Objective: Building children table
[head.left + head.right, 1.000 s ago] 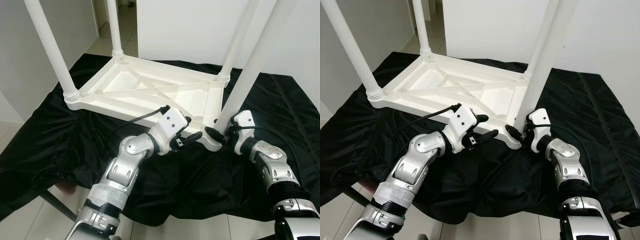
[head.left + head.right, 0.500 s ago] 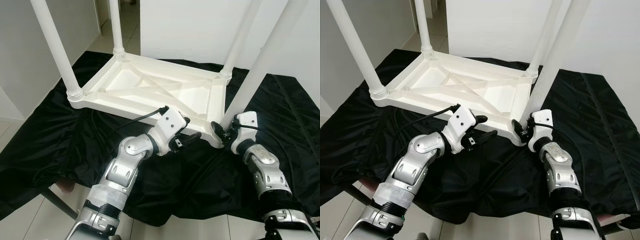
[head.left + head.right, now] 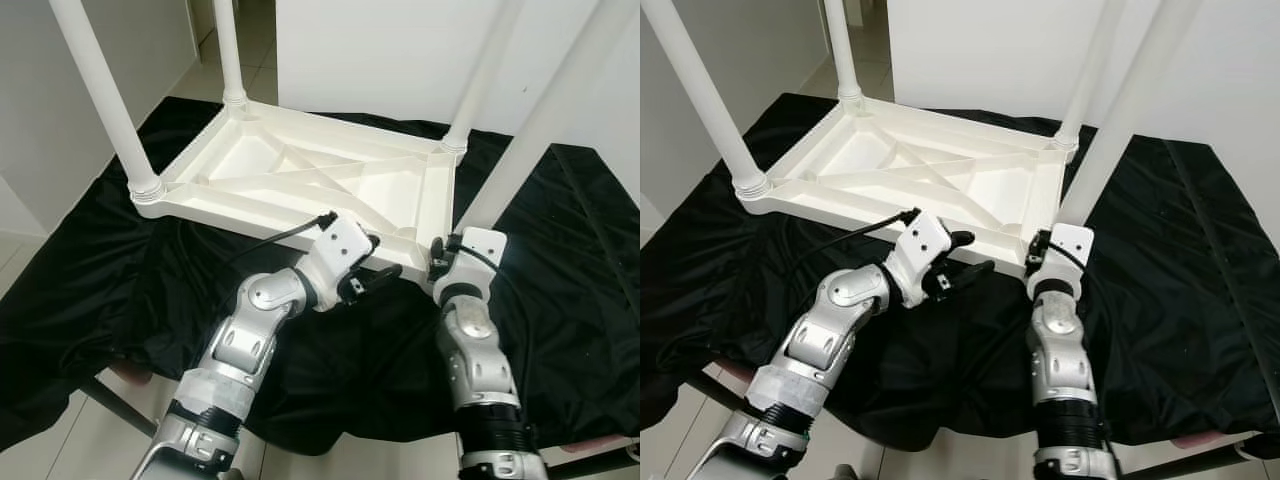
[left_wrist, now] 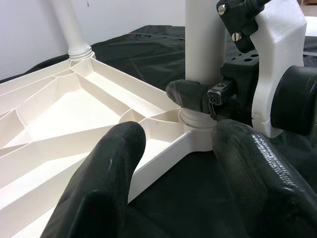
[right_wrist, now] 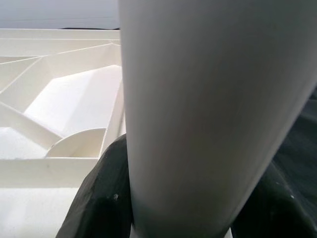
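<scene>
- My right claw [image 3: 436,262] was squeezed tight around the bottom of the near right leg [image 3: 520,140], just where that leg went into the corner of the table.
- In the right wrist view I saw a black finger [image 5: 101,198] on each side of the fat white leg, pressed up against it.
- My left claw [image 3: 378,277] was open wide and had nothing in it.
- It sat just beside the front edge of the table, near the same corner, pointing over at the right claw.
- In the left wrist view its two black fingers [image 4: 106,188] were spread well apart, and I could see the corner and the bottom of the leg between them.
- The white table top [image 3: 300,180] lay upside down on a black cloth [image 3: 120,270], so I saw the ribs on its underside.
- All four white legs stood up from the corners.
- The far left leg [image 3: 228,50] and the near left leg [image 3: 100,95] stood up fairly straight.
- The far right leg [image 3: 485,75] stood at the back right corner.
- The near right leg leaned out to the right a bit.
- The cloth was crinkly and spread out wide under the table.
- A white wall [image 3: 380,50] was behind the table.
- I saw pale floor tiles [image 3: 70,440] past the edge of the cloth.
</scene>
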{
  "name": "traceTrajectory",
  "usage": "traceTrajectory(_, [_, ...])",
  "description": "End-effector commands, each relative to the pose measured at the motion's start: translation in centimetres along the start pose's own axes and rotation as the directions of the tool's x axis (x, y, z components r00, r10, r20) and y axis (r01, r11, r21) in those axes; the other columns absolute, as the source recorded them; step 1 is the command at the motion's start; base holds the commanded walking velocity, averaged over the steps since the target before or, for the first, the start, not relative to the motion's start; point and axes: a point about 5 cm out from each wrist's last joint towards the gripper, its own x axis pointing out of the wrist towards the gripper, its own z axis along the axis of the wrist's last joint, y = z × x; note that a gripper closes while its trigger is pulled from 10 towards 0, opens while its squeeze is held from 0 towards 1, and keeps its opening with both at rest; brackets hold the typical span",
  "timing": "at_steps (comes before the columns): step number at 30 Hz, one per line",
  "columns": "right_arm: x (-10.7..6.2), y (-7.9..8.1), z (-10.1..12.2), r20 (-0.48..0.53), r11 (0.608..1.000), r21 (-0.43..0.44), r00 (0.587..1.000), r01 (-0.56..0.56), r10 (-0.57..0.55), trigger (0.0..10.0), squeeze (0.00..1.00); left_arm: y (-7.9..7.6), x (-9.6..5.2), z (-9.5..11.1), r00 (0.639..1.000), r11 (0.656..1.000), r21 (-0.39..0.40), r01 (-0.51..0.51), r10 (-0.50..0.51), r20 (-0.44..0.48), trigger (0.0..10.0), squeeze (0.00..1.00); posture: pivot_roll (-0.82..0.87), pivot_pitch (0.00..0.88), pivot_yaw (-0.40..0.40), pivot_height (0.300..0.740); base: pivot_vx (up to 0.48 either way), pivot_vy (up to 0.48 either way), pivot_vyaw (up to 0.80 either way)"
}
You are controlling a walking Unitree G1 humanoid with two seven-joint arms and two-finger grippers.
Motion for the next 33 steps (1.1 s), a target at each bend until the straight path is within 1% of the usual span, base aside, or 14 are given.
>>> traceTrajectory(1, [-0.8, 0.3, -1.3, -0.047, 1.0, 0.0, 0.999, 0.026, -0.026, 10.0, 0.0, 0.4, 0.0, -0.2, 0.997, 0.997, -0.016, -0.079, 0.079, -0.006, 10.0, 0.0, -0.04, 0.078, -0.014, 0.74, 0.0, 0.0, 0.0])
traceTrajectory(2, [-0.8, 0.3, -1.3, -0.047, 1.0, 0.0, 0.999, 0.026, -0.026, 10.0, 0.0, 0.4, 0.0, -0.2, 0.997, 0.997, -0.016, -0.079, 0.079, -0.006, 10.0, 0.0, -0.04, 0.078, -0.014, 0.74, 0.0, 0.0, 0.0])
traceTrajectory(3, [-1.0, 1.3, -0.9, -0.027, 1.0, 0.02, 0.999, -0.019, 0.019, 10.0, 0.0, 0.4, 0.0, -0.1, 0.997, 0.997, -0.016, -0.081, 0.081, -0.005, 10.0, 0.0, -0.03, 0.077, -0.019, 0.74, 0.0, 0.0, 0.0])
traceTrajectory(5, [-1.0, 1.3, -0.9, -0.027, 1.0, 0.02, 0.999, -0.019, 0.019, 10.0, 0.0, 0.4, 0.0, -0.1, 0.997, 0.997, -0.016, -0.081, 0.081, -0.005, 10.0, 0.0, -0.03, 0.077, -0.019, 0.74, 0.0, 0.0, 0.0])
traceTrajectory(6, [-1.2, 2.0, -0.6, -0.004, 0.997, 0.006, 0.997, -0.078, 0.078, 10.0, 0.0, 0.5, 0.0, -0.1, 0.996, 0.996, -0.011, -0.086, 0.086, -0.005, 10.0, 0.0, -0.03, 0.077, -0.025, 0.74, 0.0, 0.0, 0.0])
traceTrajectory(7, [-1.2, 2.0, -0.6, -0.004, 0.997, 0.006, 0.997, -0.078, 0.078, 10.0, 0.0, 0.5, 0.0, -0.1, 0.996, 0.996, -0.011, -0.086, 0.086, -0.005, 10.0, 0.0, -0.03, 0.077, -0.025, 0.74, 0.0, 0.0, 0.0])
traceTrajectory(8, [-1.4, 2.3, -0.5, 0.008, 0.991, 0.027, 0.991, -0.134, 0.134, 10.0, 0.0, 0.5, 0.0, -0.1, 0.996, 0.996, -0.009, -0.093, 0.093, -0.005, 10.0, 0.0, -0.02, 0.075, -0.028, 0.74, 0.0, 0.0, 0.0])
traceTrajectory(9, [-1.5, 2.2, -0.4, 0.011, 0.99, 0.021, 0.99, -0.141, 0.141, 10.0, 0.83, 0.6, 0.0, 0.0, 0.995, 0.995, -0.008, -0.1, 0.1, -0.003, 10.0, 0.0, -0.02, 0.075, -0.031, 0.74, 0.0, 0.0, 0.0])
traceTrajectory(10, [-1.5, 2.2, -0.4, 0.011, 0.99, 0.021, 0.99, -0.141, 0.141, 10.0, 0.83, 0.6, 0.0, 0.0, 0.995, 0.995, -0.008, -0.1, 0.1, -0.003, 10.0, 0.0, -0.02, 0.075, -0.031, 0.74, 0.0, 0.0, 0.0])
traceTrajectory(11, [-1.5, 2.1, -0.2, 0.024, 0.988, 0.03, 0.988, -0.155, 0.154, 10.0, 1.0, 0.7, -0.1, 0.0, 0.994, 0.994, -0.008, -0.105, 0.105, -0.002, 10.0, 0.0, -0.02, 0.074, -0.032, 0.74, 0.0, 0.0, 0.0])
traceTrajectory(23, [-1.2, 0.4, 0.9, 0.088, 0.987, 0.039, 0.984, -0.157, 0.153, 10.0, 0.99, 0.8, -0.3, 0.1, 0.994, 0.994, -0.002, -0.113, 0.113, -0.003, 10.0, 0.0, -0.01, 0.073, -0.032, 0.74, 0.0, 0.0, 0.0])
traceTrajectory(24, [-1.3, 0.4, 0.9, 0.099, 0.978, 0.036, 0.975, -0.204, 0.2, 10.0, 0.0, 0.9, -0.3, 0.1, 0.993, 0.993, 0.0, -0.114, 0.114, -0.003, 10.0, 0.0, -0.01, 0.074, -0.027, 0.74, 0.0, 0.0, 0.0])
traceTrajectory(28, [-1.5, 0.3, 0.8, 0.111, 0.953, 0.031, 0.948, -0.302, 0.297, 10.0, 0.0, 0.9, -0.3, 0.1, 0.994, 0.994, 0.0, -0.111, 0.111, -0.005, 10.0, 0.0, -0.01, 0.075, -0.027, 0.74, 0.0, 0.0, 0.0])
traceTrajectory(33, [-1.3, 0.1, 1.4, 0.133, 0.944, 0.044, 0.938, -0.328, 0.32, 10.0, 0.0, 0.8, -0.2, 0.1, 0.994, 0.994, -0.003, -0.108, 0.108, -0.003, 10.0, 0.0, -0.02, 0.078, -0.023, 0.74, 0.0, 0.0, 0.0])
